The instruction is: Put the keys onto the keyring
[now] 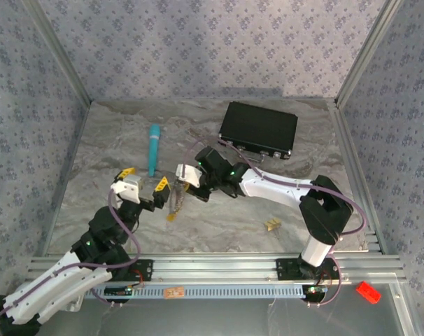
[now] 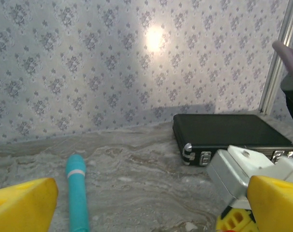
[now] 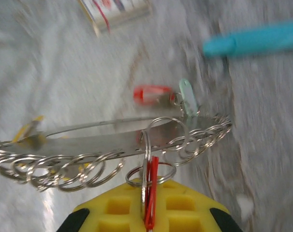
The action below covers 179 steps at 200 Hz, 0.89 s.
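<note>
My right gripper (image 3: 149, 203) is shut, its yellow pads pinching a red key tag and its small split ring. That ring hooks over the keyring (image 3: 88, 142), a silvery loop that stretches sideways just ahead of the pads with several small split rings on it. In the top view the keyring (image 1: 174, 201) dangles below the right gripper (image 1: 185, 178) at mid-table. Another red-tagged key (image 3: 151, 94) and a pale tag (image 3: 186, 91) lie beyond it. A yellowish key (image 1: 271, 224) rests on the table at the near right. My left gripper (image 1: 143, 180) stands open just left of the keyring, holding nothing (image 2: 151, 212).
A teal tube (image 1: 154, 149) lies behind the left gripper. A black case (image 1: 259, 129) sits at the back right. Metal frame posts and patterned walls close in the table. A small red piece (image 1: 368, 292) lies outside the front rail at the right.
</note>
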Tool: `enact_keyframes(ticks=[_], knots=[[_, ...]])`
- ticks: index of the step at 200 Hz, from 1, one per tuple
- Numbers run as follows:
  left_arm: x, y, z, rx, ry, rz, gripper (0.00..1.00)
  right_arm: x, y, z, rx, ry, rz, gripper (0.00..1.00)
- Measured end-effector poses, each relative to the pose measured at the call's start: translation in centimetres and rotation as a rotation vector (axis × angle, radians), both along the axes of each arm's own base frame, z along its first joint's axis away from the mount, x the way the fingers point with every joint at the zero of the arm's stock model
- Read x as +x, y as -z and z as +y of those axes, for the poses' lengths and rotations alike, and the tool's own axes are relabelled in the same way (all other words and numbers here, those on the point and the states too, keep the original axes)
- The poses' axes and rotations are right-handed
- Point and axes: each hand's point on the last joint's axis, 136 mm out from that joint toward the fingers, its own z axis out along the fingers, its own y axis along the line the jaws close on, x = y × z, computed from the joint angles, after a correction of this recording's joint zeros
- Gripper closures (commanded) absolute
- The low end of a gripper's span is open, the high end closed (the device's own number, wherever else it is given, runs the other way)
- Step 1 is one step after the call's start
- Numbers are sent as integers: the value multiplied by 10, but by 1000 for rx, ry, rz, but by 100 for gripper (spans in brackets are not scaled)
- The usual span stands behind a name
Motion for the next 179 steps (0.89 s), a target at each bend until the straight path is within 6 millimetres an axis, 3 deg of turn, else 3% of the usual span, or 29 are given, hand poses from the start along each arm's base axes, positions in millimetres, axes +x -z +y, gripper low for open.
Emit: enact_keyframes(ticks=[32,64,86,109,122,160,179], knots=[[7,12,-3,31,-21,40,1,1,49,-55,-263,54,-22,100],[14,23,-2,51,-54,76,1,2,75,-97,-472,92,-68,100],[19,33,-1,75,-84,111,0,5,84,-123,-595,113,-111,100],[25,50,1,118,-118,161,1,7,89,-146,-700,132,-145,77],[28,59,1,145,-132,189,1,6,91,-159,-758,130,-155,70],[40,67,2,189,-176,234,1,4,100,-208,-917,163,-135,66],[47,66,6,199,-198,241,1,9,91,-227,-925,220,-135,66]])
